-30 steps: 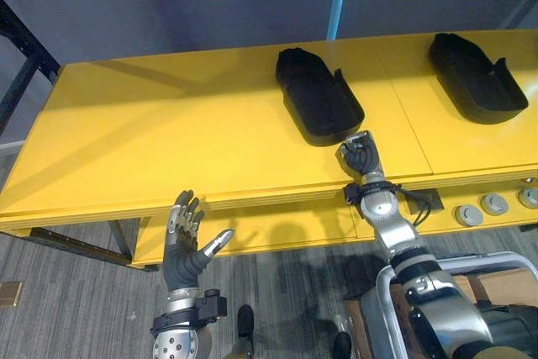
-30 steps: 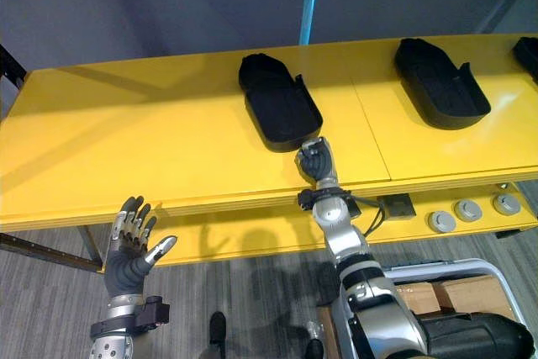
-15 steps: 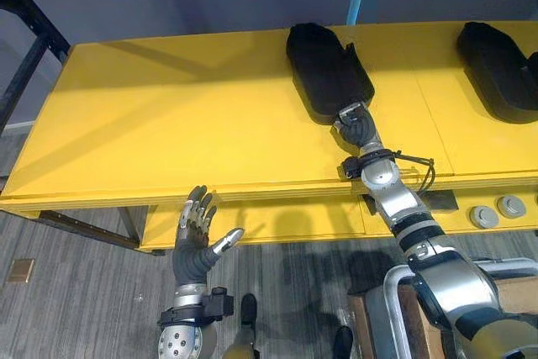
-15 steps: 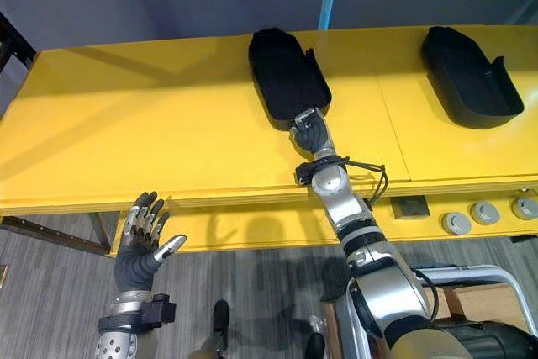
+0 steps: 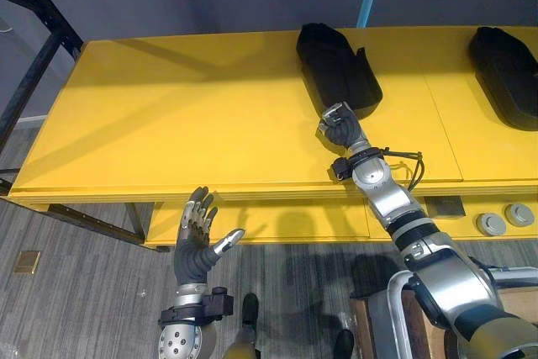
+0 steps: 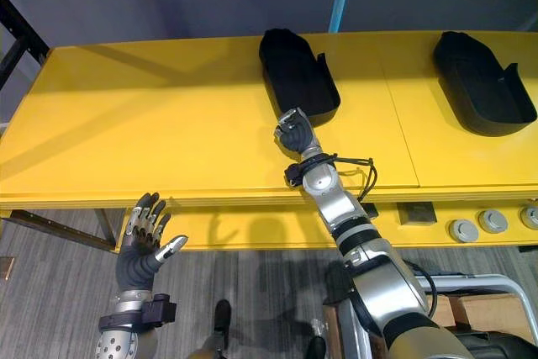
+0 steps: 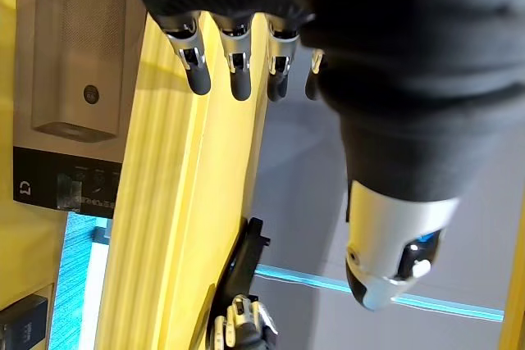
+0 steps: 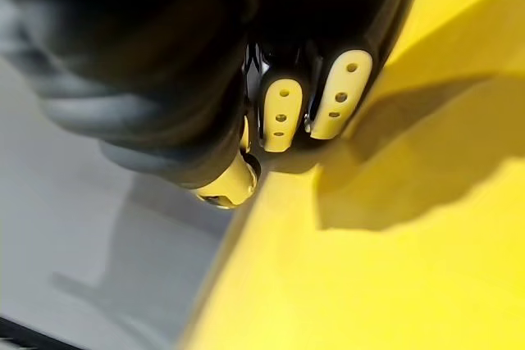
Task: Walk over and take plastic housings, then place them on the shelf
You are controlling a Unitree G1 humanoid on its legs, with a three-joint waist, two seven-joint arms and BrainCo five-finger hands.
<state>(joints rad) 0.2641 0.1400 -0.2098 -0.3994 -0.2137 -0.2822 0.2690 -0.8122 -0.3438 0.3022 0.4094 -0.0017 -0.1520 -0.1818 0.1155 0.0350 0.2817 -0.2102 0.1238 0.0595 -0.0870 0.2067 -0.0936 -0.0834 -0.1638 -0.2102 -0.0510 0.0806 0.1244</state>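
**Operator:** Location of the housings?

**Technician:** Three on the yellow table [image 5: 168, 124], the third out of view now, open side up as far as can be told. Nearer housing [image 5: 334, 69] towards the far edge, just ahead of the right hand [image 5: 338, 125]. Second housing [image 6: 483, 81] well apart, off to the right.

**Operator:** State of the hands?

**Technician:** Right hand: fingers [image 8: 279, 112] curled into a fist over the table, just beside the near end of the nearer housing, holding nothing visible in the wrist view. Contact with the rim: cannot tell. Left hand [image 5: 195, 241]: spread wide, empty, low in front of the table's front edge.

**Operator:** Expected handling?

**Technician:** Judged a thin-walled moulded shell: light, stiff, smooth, probably slippery. Unlikely to break, but liable to slide on the glossy top if pushed. Take hold across a side wall near the middle, thumb inside, fingers outside. Avoid the raised tab on the wall. Lift level; support from below with the left hand if needed.
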